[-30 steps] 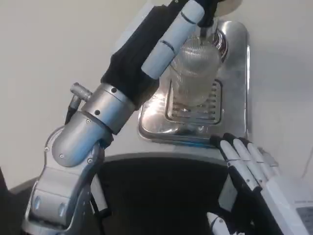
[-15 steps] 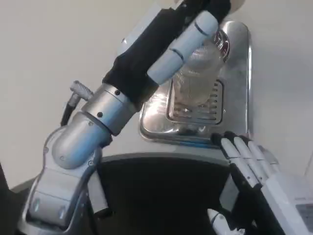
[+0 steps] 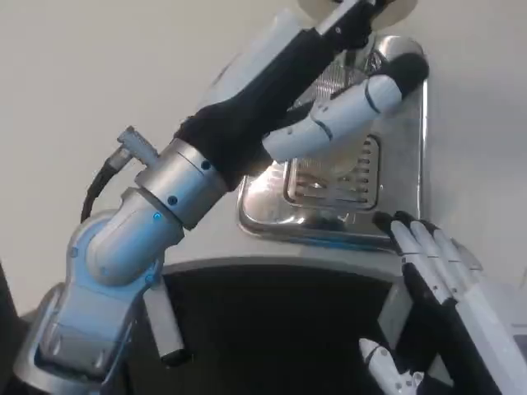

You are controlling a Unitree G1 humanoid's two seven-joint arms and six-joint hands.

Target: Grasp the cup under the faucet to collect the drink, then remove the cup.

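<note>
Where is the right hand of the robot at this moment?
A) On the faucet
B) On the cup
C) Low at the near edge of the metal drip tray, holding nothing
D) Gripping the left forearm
C: the right hand lies by the front edge of the drip tray, fingers straight, nothing in it.

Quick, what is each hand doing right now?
Left hand: wrapped around the cup, holding it.
Right hand: open, holding nothing.

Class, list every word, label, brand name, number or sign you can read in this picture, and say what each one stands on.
None: no readable text on the left hand, right hand, cup or metal drip tray.
</note>
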